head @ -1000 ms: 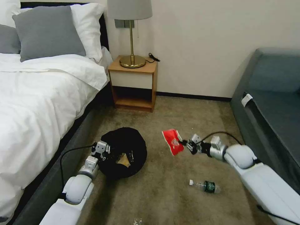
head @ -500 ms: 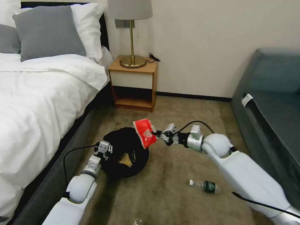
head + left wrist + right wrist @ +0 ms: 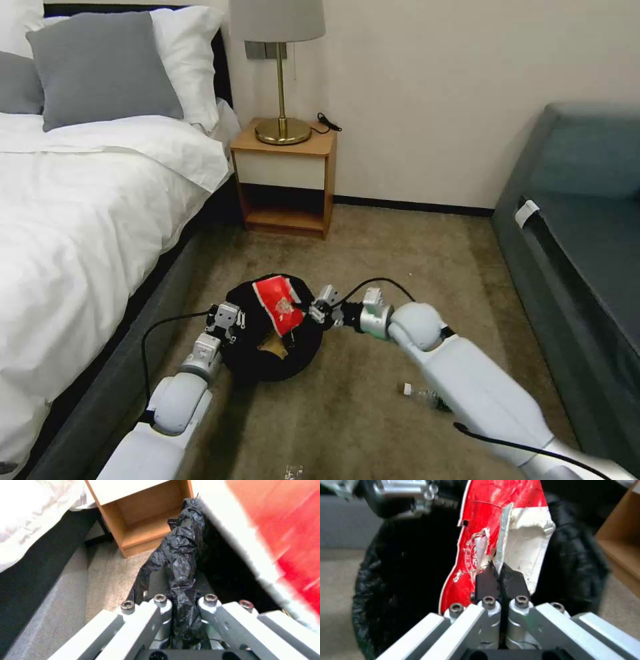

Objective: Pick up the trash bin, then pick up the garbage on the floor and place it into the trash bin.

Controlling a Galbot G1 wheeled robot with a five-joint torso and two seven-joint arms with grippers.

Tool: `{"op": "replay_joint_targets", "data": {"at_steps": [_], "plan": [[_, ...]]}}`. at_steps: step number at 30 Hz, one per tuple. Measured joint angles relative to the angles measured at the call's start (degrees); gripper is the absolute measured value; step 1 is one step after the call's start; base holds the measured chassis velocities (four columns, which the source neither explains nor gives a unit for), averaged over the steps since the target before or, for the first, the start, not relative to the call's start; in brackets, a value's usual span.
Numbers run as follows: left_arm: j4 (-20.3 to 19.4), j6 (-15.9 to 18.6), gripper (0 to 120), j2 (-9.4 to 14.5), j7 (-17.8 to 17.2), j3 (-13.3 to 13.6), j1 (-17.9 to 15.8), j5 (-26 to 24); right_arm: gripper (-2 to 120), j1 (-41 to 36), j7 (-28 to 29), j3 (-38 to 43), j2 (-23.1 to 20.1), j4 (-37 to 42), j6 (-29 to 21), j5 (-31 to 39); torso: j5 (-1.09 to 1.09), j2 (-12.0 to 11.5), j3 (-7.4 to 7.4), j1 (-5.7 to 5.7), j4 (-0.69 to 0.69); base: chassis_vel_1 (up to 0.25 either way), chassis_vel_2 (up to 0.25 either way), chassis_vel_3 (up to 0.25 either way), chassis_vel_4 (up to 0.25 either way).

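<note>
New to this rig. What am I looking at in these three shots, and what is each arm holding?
It is a wheeled robot with two arms in a bedroom. The head view looks down from its head; the other two are cameras on each wrist.

The left gripper is shut on the rim of the trash bin, a small bin lined with a black bag; the left wrist view shows the bag pinched between its jaws.

The right gripper is shut on the red-and-white snack wrapper, holding it over the bin's opening; the right wrist view shows that grip close up.

A brown item lies inside the bin. On the carpet, a clear bottle lies partly hidden behind the right arm.
</note>
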Motion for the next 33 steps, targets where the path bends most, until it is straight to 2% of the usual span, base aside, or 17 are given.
{"op": "replay_joint_targets", "data": {"at_steps": [4, 6, 9, 10, 12, 13, 17, 19, 20, 22, 23, 25, 27, 29, 31, 33], "plan": [[0.1, 0.0, 3, -0.1, 0.0, 0.1, 0.0, 0.1, 0, -1.2, 1.6, 0.0, 2.7, -1.7, 1.3, -3.7, 0.00, 0.0, 0.00, 0.00, 0.01, 0.000, 0.000, 0.000, 0.000], [0.2, -0.1, 3, -0.1, 0.0, 0.2, 0.0, 0.2, 4, -1.9, 3.5, 0.1, 3.5, -2.3, 2.0, -4.9, 0.01, 0.0, 0.00, 0.00, 0.01, 0.000, 0.000, 0.000, 0.000], [0.4, -0.2, 3, -0.1, 0.0, 0.2, 0.0, 0.3, 20, -3.1, 6.0, 0.7, 4.6, -3.4, 3.2, -7.1, 0.00, 0.0, 0.00, 0.00, 0.00, 0.000, 0.000, 0.000, 0.000], [0.4, -0.2, 3, -0.1, 0.0, 0.2, 0.0, 0.3, 20, -3.1, 6.0, 0.7, 4.6, -3.4, 3.2, -7.1, 0.00, 0.0, 0.00, 0.00, 0.00, 0.000, 0.000, 0.000, 0.000], [0.4, -0.2, 3, -0.2, 0.0, 0.1, 0.1, 0.3, 26, -3.6, 6.4, 0.7, 4.7, -3.5, 3.4, -7.4, 0.00, 0.0, 0.00, 0.00, 0.00, 0.000, 0.000, 0.000, 0.000], [0.4, -0.2, 3, -0.3, 0.0, 0.1, 0.1, 0.4, 33, -4.2, 6.5, 0.7, 4.8, -3.6, 3.6, -7.7, 0.01, 0.0, 0.00, 0.00, 0.00, 0.000, 0.000, 0.000, 0.000], [0.4, -0.4, 3, -0.4, 0.0, 0.0, 0.3, 0.5, 43, -5.0, 6.6, 1.0, 4.8, -3.5, 3.8, -8.1, 0.01, 0.0, 0.00, 0.00, 0.00, 0.000, 0.000, 0.000, 0.000], [0.4, -0.7, 3, -0.4, 0.0, -0.3, 0.5, 0.6, 55, -5.4, 7.0, 1.0, 4.7, -3.4, 4.1, -8.4, 0.01, 0.0, 0.00, 0.00, 0.00, 0.000, 0.000, 0.000, 0.000], [0.4, -0.7, 3, -0.4, 0.0, -0.3, 0.5, 0.6, 55, -5.4, 7.0, 1.0, 4.7, -3.4, 4.1, -8.4, 0.01, 0.0, 0.00, 0.00, 0.00, 0.000, 0.000, 0.000, 0.000], [0.7, -1.1, 3, -0.5, 0.1, -0.6, 0.9, 0.6, 65, -5.7, 7.4, 1.0, 4.8, -3.4, 4.1, -8.5, 0.01, 0.0, 0.00, 0.00, 0.00, 0.000, 0.000, 0.000, 0.000], [0.7, -1.1, 3, -0.5, 0.1, -0.6, 0.9, 0.6, 65, -5.7, 7.4, 1.0, 4.8, -3.4, 4.1, -8.5, 0.01, 0.0, 0.00, 0.00, 0.00, 0.000, 0.000, 0.000, 0.000], [1.2, -1.5, 3, -0.4, 0.3, -0.8, 1.0, 0.6, 77, -5.9, 7.7, 1.1, 5.0, -3.4, 4.2, -8.7, 0.02, 0.0, 0.00, 0.00, 0.00, 0.000, 0.000, 0.000, 0.000], [1.2, -1.5, 3, -0.4, 0.3, -0.9, 1.0, 0.6, 80, -5.9, 7.8, 1.2, 5.0, -3.4, 4.3, -8.7, 0.02, 0.0, 0.00, 0.00, 0.01, 0.000, 0.000, 0.000, 0.000], [1.4, -1.6, 3, -0.3, 0.4, -0.9, 0.9, 0.6, 91, -5.5, 8.3, 2.7, 5.2, -3.0, 4.3, -8.3, 0.02, 0.0, 0.00, 0.00, 0.01, 0.000, 0.000, 0.000, 0.000], [1.4, -1.6, 3, -0.3, 0.4, -0.8, 0.9, 0.6, 93, -5.3, 8.4, 3.4, 5.2, -2.9, 4.3, -8.1, 0.02, 0.0, 0.00, 0.00, 0.01, 0.000, 0.000, 0.000, 0.000], [1.2, -1.5, 3, -0.3, 0.4, -0.6, 0.8, 0.6, 99, -3.9, 8.8, 5.7, 4.8, -2.2, 4.1, -6.7, 0.01, 0.0, 0.00, 0.00, 0.00, 0.000, 0.000, 0.000, 0.000]]}}
